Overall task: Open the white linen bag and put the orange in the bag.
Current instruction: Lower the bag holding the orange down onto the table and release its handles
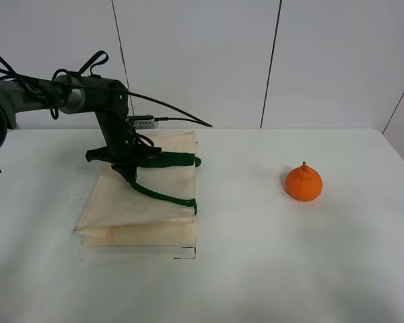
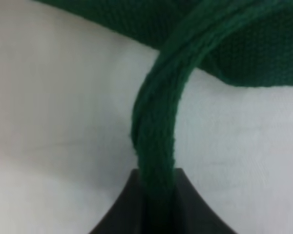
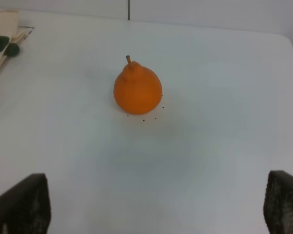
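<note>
The white linen bag (image 1: 148,212) lies flat on the left of the table, its dark green strap handles (image 1: 165,197) on top. My left gripper (image 1: 128,169) is over the bag and shut on one green strap, lifting it slightly. In the left wrist view the strap (image 2: 156,131) runs into my closed gripper (image 2: 156,197) above the cream cloth (image 2: 53,97). The orange (image 1: 303,183) sits upright on the table to the right, well apart from the bag. In the right wrist view the orange (image 3: 137,90) lies ahead of my open, empty right gripper (image 3: 151,204). The right arm is out of the high view.
The white table (image 1: 256,269) reaches a white panelled wall at the back. Black cables (image 1: 175,111) trail from the left arm above the bag. A small black mark (image 1: 185,254) lies by the bag's near right corner. A corner of the bag (image 3: 0,24) shows in the right wrist view.
</note>
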You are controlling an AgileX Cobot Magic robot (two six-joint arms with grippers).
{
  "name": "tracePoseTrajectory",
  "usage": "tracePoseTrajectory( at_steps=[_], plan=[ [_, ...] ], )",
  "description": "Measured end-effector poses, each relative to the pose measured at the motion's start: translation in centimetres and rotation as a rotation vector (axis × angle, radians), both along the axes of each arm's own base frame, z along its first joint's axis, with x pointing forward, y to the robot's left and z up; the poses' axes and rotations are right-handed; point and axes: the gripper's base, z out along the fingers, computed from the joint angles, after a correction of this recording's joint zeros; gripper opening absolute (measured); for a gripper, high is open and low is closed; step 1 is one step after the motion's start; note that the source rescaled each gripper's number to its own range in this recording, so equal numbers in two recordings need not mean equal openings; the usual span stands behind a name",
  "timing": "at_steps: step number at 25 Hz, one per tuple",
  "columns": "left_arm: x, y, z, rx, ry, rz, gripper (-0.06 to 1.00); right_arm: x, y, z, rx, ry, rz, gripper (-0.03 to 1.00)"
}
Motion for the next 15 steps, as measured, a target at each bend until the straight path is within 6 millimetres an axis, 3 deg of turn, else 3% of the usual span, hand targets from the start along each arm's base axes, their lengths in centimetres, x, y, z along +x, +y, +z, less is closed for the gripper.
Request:
tracePoseTrajectory(
  at_steps=[2, 6, 11, 15],
  plan=[
    [0.4, 0.1, 2.7, 0.016, -0.030, -0.020, 0.00, 0.0, 0.0, 0.0, 0.000, 0.000, 0.000, 1.00],
    [0.4, 0.3, 9.9, 0.012, -0.130, -0.064, 0.00, 0.0, 0.0, 0.0, 0.000, 0.000, 0.000, 1.00],
    [-1.2, 0.4, 18.1, -0.060, -0.296, -0.100, 0.00, 0.0, 0.0, 0.0, 0.000, 0.000, 0.000, 1.00],
    [-3.4, 1.1, 22.9, -0.093, -0.401, -0.104, 0.00, 1.0, 0.0, 0.8, 0.017, 0.050, -0.009, 1.00]
  ],
)
